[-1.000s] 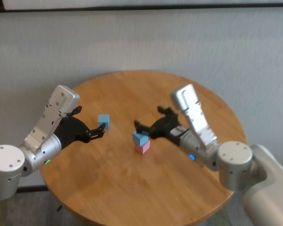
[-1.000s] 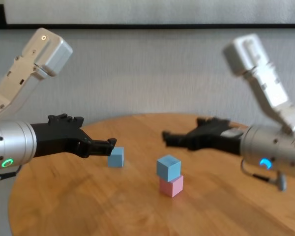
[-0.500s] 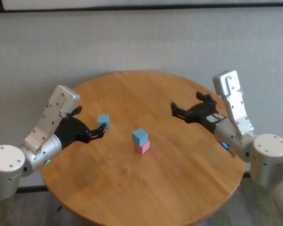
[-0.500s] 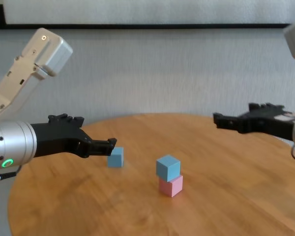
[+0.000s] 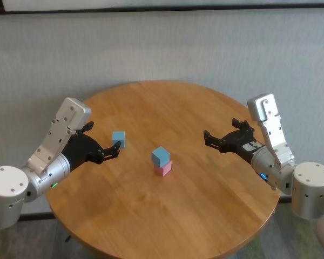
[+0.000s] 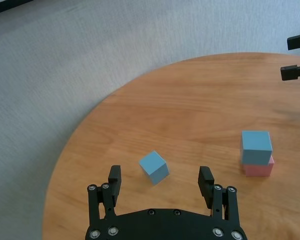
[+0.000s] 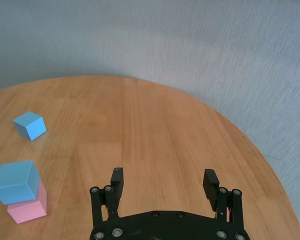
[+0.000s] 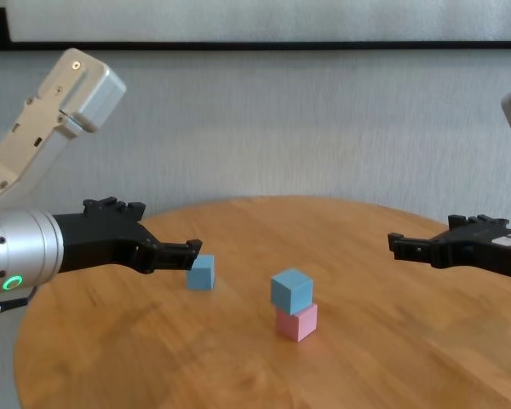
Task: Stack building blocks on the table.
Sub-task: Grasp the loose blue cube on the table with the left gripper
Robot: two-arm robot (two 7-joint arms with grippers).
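A light blue cube (image 5: pixel 160 156) sits on top of the pale pink cube (image 5: pixel 163 169) near the middle of the round wooden table (image 5: pixel 167 221). The stack also shows in the chest view (image 8: pixel 290 290). A second light blue cube (image 5: pixel 119 139) lies alone to the left, just in front of my left gripper (image 5: pixel 115 149), which is open and empty. In the left wrist view that cube (image 6: pixel 154 167) lies between the open fingers. My right gripper (image 5: pixel 209 138) is open and empty, hovering well to the right of the stack.
A grey wall stands behind the table. The table's edge curves close behind both grippers. Bare wood lies in front of the stack.
My right gripper has let go of the blue cube on top of the pink one and drawn back to the right. The left arm has not moved.
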